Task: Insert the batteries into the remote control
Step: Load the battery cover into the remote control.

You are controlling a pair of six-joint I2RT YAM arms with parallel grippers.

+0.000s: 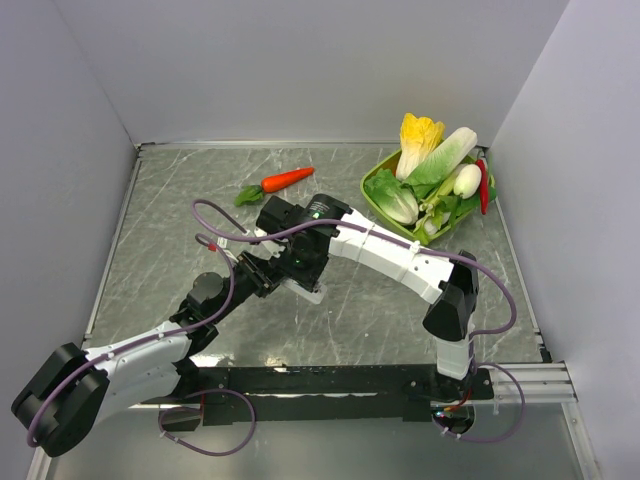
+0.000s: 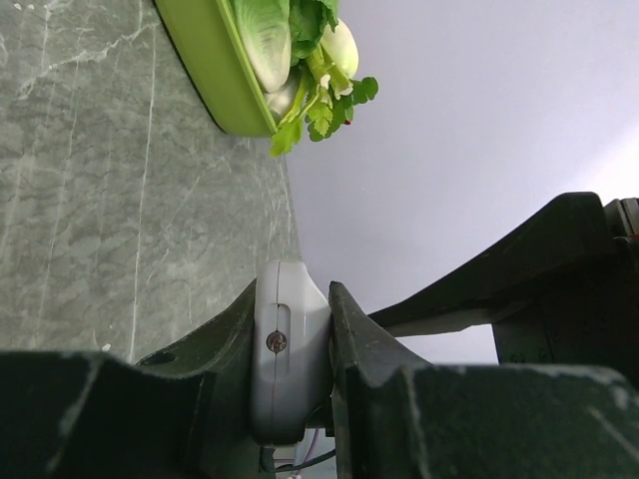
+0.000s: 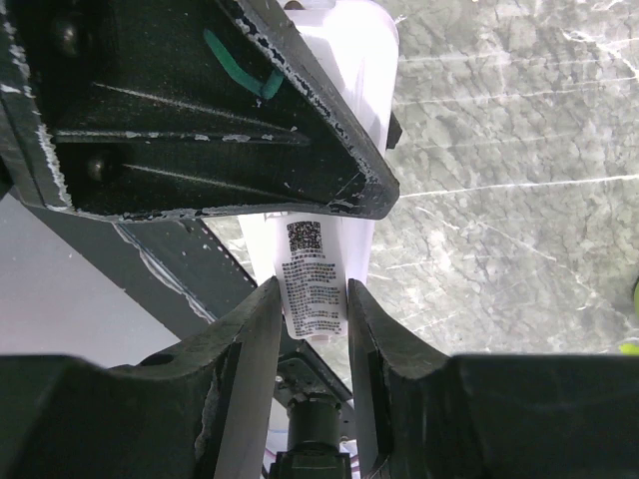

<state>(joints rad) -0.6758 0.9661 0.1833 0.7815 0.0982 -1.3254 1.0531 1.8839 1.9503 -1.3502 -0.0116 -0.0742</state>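
Sitting pinched from two sides, the remote control (image 1: 310,292) is near the middle of the worktop (image 1: 380,330), with only a white end peeking out at about 5 o'clock from where the two arms meet. The left claw (image 2: 292,299) is closed on its broad faces, fingers pressed flat against both sides, the seam and a small screw facing that wrist camera. The right claw (image 3: 312,289) is nearly closed too, gripping the labelled plain back at one end, so the bar's long axis runs straight out along its fingers towards 12 o'clock in the right wrist view and passes under the left claw's fingers. The remote is therefore inside both grips, with neither arm the nearer. I see no blue batteries in any view, so whichever claw lets go has to search for them. Beyond, the carrot (image 1: 288,179) lies at 12 o'clock and the green vegetable tray (image 1: 372,190) at about 2 o'clock.
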